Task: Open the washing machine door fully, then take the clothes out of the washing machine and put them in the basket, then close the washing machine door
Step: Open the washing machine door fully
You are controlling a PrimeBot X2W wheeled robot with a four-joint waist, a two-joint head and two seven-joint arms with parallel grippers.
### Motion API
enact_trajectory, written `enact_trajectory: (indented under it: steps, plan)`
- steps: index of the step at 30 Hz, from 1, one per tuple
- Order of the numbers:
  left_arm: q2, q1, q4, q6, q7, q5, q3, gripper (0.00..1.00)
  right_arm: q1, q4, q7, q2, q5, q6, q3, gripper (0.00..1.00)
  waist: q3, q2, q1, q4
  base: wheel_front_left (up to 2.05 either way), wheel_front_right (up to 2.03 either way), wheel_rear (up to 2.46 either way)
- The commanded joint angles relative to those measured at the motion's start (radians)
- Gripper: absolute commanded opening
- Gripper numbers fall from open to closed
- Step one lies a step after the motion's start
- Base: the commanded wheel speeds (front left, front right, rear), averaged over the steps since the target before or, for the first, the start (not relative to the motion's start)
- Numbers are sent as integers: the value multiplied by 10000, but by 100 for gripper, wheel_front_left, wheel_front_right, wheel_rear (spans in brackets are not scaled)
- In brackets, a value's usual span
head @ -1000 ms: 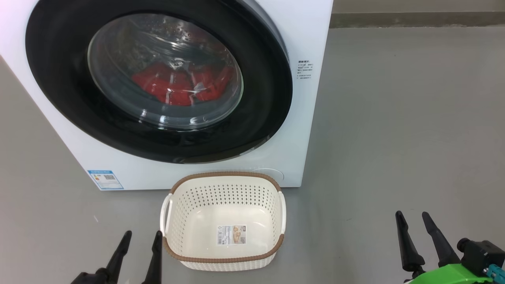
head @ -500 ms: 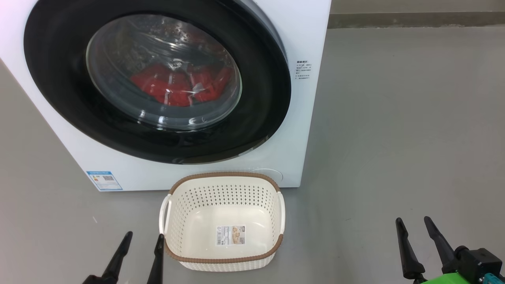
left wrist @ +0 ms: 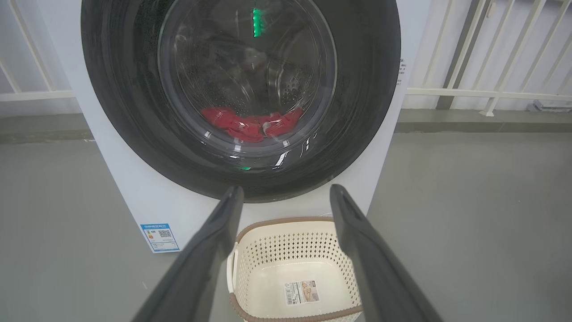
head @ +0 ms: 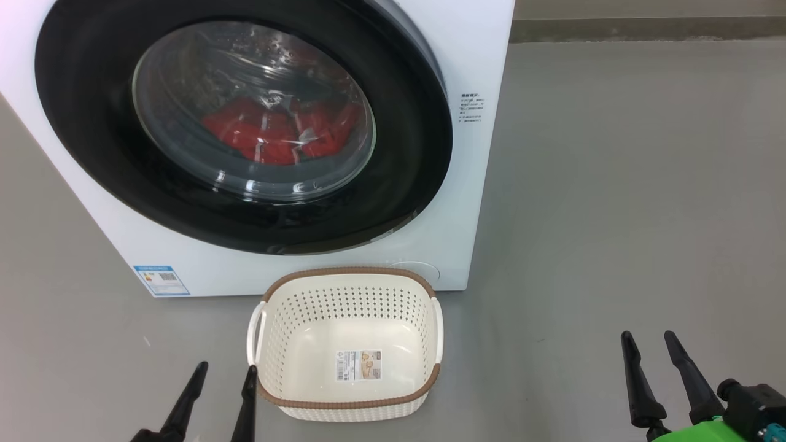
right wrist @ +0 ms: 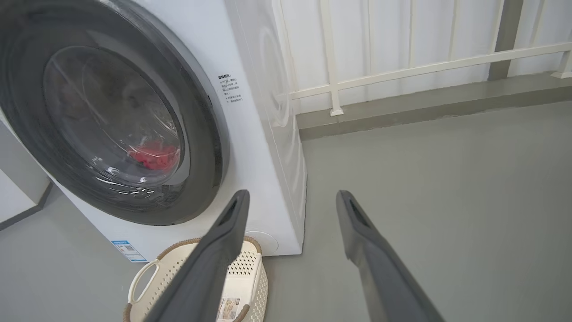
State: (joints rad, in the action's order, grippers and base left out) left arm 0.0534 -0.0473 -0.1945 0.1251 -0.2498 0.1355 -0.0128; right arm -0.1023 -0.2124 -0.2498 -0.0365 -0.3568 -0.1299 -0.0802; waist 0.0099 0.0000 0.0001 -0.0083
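Count: one washing machine [head: 482,159], upper left of the head view. One washing machine door [head: 408,129], shut flat against the front. One heap of red clothes [head: 270,132] behind the glass, low in the drum; the number of garments cannot be told. One basket [head: 350,272], lower centre, with nothing in it but one paper label [head: 359,364] on its bottom. One blue sticker [head: 161,279] at the washer's lower left corner. Two grippers with two dark fingers each.

Left gripper [head: 226,365], lower left: fingers spread, nothing between them. Its inner finger is just beside the basket's near left corner; contact cannot be told. Right gripper [head: 646,333], lower right: fingers parted, holding nothing, well apart from the basket and washer.

Against half a second ago: the right gripper sits slightly higher and further right in the frame, and the left gripper barely lower. The door is shut as before, and the clothes and basket are unmoved.

Edges: the basket's far rim is close under the washer's front foot. Bare grey floor [head: 614,215] opens across the whole right half, up to the wall base [head: 645,27]. In the right wrist view a white railing [right wrist: 402,71] stands behind the machine.
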Motion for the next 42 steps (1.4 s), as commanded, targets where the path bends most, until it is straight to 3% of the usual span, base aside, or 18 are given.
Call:
enact_trajectory:
  steps: [1, 2, 3, 4, 12, 22, 33, 42]
  plan:
    - [82, 156, 264, 54, -120, 45, 277, 100, 230, 304, -120, -137, -233, -8, 263, 56, 9, 0, 0, 1, 0, 0, 0]
    - [81, 171, 270, 54, -120, 56, 264, 100, 297, 331, -120, -137, -391, -8, 273, 37, 20, 0, 0, 0, 0, 0, 0]
    - [79, 190, 275, 54, -120, 67, 239, 100, 387, 347, -120, -137, -604, -8, 314, 7, 34, 0, 0, 1, 0, 0, 0]
    - [75, 203, 287, 54, -120, 76, 211, 100, 511, 358, -120, -137, -926, -8, 358, 0, 50, 0, 0, -2, 0, 0, 0]
    - [50, 462, 357, 55, -120, 282, -171, 100, 2324, 563, -120, -137, -2801, -8, 626, 0, 580, 0, 0, 126, 0, 0, 0]
    - [149, 1135, 337, 55, -120, 667, -766, 100, 4867, 514, -120, -144, -3976, -8, 837, 0, 1513, 0, 0, 731, 0, 0, 0]
    - [374, 1920, 259, 55, -120, 808, -1298, 100, 7527, -634, 444, -1448, -6915, -8, 2635, 0, 2556, 0, 0, 1422, 0, 0, 0]
    - [434, 2438, 208, 55, -120, 995, -1568, 100, 9262, -1062, 2184, -2402, -9590, -8, 3400, 0, 3347, 0, 0, 1682, 0, 0, 0]
